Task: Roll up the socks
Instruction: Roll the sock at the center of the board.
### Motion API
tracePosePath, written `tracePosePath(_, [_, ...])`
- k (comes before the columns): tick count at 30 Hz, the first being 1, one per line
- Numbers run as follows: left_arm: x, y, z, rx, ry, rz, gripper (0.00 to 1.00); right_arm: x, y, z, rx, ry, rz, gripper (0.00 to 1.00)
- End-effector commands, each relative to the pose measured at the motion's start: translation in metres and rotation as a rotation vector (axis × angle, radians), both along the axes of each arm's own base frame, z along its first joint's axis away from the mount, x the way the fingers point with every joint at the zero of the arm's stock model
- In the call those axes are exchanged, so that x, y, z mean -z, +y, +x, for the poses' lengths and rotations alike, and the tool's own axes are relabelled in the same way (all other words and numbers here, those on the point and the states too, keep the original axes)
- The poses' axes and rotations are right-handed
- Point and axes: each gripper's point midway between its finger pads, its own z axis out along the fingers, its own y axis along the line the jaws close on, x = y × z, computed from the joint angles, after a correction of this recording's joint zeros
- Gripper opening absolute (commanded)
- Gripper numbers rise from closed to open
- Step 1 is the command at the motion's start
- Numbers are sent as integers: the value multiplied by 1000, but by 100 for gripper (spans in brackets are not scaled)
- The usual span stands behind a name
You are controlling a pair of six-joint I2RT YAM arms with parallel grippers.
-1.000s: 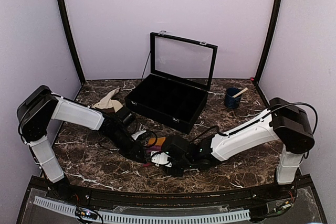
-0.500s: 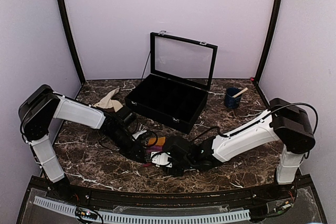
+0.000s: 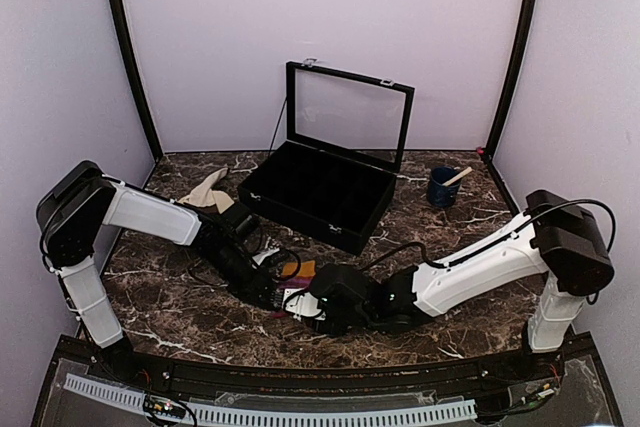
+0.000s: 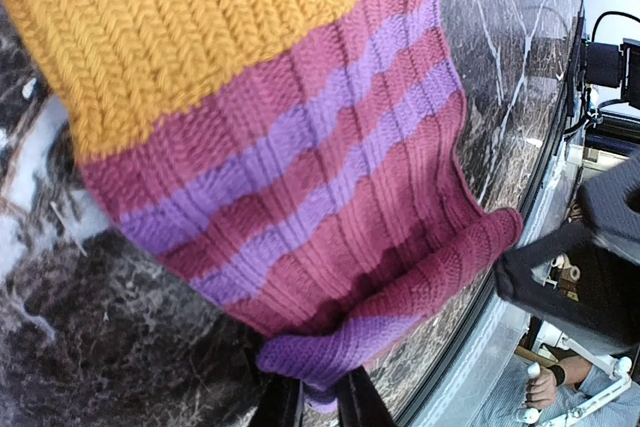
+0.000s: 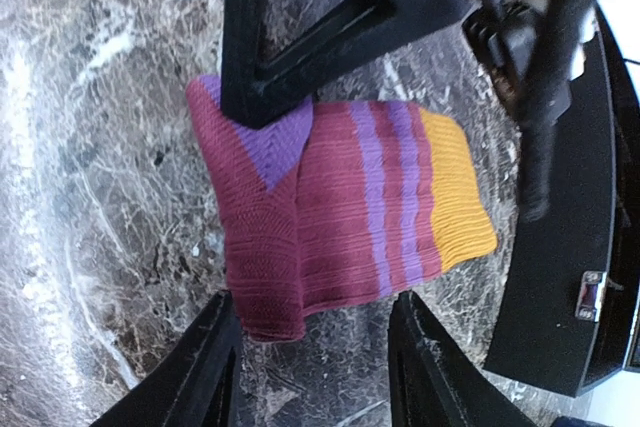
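The magenta-pink sock (image 5: 330, 217), with purple stripes and an orange end, lies on the marble table with its purple-tipped end folded over. My left gripper (image 4: 315, 402) is shut on that purple tip (image 4: 330, 347); its fingers (image 5: 260, 37) show from above in the right wrist view. My right gripper (image 5: 320, 367) is open, its fingers standing either side of the sock's near edge, just short of it. In the top view both grippers meet over the sock (image 3: 297, 269) at the front centre. The cream-beige sock (image 3: 205, 192) lies apart at the back left.
An open black case (image 3: 315, 192) with a glass lid stands behind the sock; its corner shows in the right wrist view (image 5: 570, 277). A blue cup (image 3: 443, 187) with a stick stands at the back right. The table's front edge (image 4: 520, 277) is close to the sock.
My right gripper has risen slightly, with barely any shift sideways. My left gripper has kept its place, still holding the sock's tip.
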Motion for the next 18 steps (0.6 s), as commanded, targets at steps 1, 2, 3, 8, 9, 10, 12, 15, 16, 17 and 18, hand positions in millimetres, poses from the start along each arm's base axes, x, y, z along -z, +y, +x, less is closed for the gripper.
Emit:
tracePosePath(1, [20,16,-9,7,26,91,15,-21,8,-6,-19,-39,60,47])
tracePosePath(2, [20,15,-8,6,25,91,15,-21,10,-8,-29,-33,60,47])
tracePosePath(3, [20,15,-8,7,26,90,15,-19,11,-12,-41,-27,56,46])
tracePosePath(8, [19,14,-7,3,25,85,15,-13,15,-25,-93,18,45,45])
tracePosePath(9, [18,13,-8,3,26,83,15,-13,16,-26,-100,25,44,44])
tracePosePath(10, [18,13,-7,1,27,83,15,-10,16,-26,-103,28,39,44])
tracePosePath(12, [17,13,-7,-1,26,82,15,-7,17,-28,-111,32,29,43])
tracePosePath(15, [16,13,-7,-2,26,81,15,-3,19,-28,-121,30,18,41])
tracePosePath(16, [16,13,-7,-3,27,80,15,1,19,-27,-121,30,10,40])
tracePosePath(17, [16,13,-7,-4,29,81,15,2,20,-26,-122,31,6,39])
tracePosePath(18, [16,13,-7,-3,28,80,14,4,21,-26,-122,32,2,38])
